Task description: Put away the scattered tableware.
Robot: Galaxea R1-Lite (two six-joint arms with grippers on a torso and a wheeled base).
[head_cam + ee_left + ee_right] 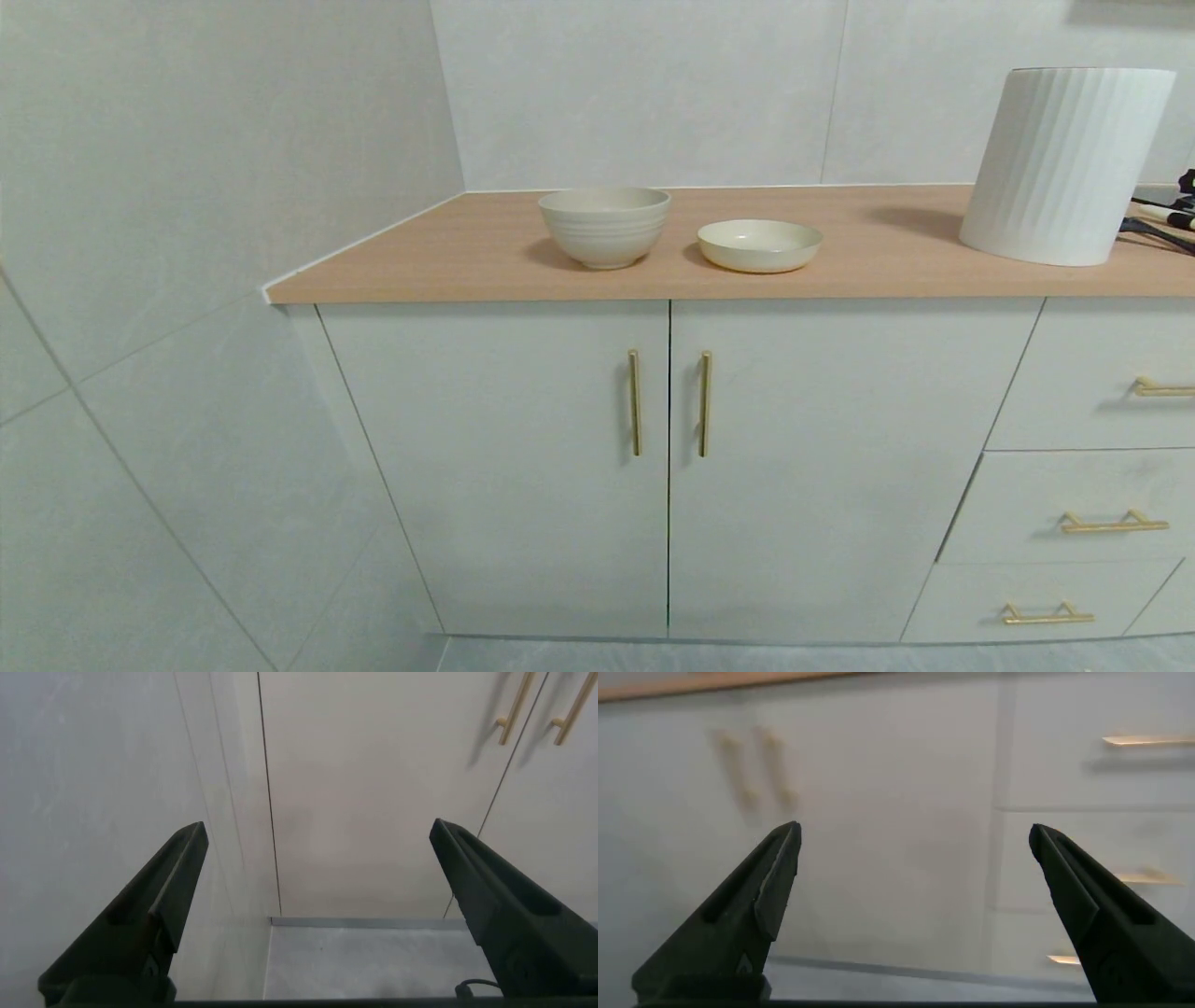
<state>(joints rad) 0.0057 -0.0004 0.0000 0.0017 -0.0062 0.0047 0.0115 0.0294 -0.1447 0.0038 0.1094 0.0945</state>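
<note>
A ribbed cream bowl (605, 225) stands on the wooden countertop (448, 252), and a shallow cream dish (759, 245) sits just to its right. Below them two cabinet doors are closed, each with a gold handle (635, 402) near the middle seam. My left gripper (318, 840) is open and low, facing the left cabinet door close to the floor, with nothing between its fingers. My right gripper (915, 840) is also open and holds nothing; it faces the cabinet front, with the door handles (752, 765) and drawers ahead of it.
A tall white ribbed container (1064, 163) stands at the right end of the counter, with dark utensils (1162, 219) beside it. Three drawers with gold handles (1111, 525) lie right of the doors. A tiled wall closes off the left side.
</note>
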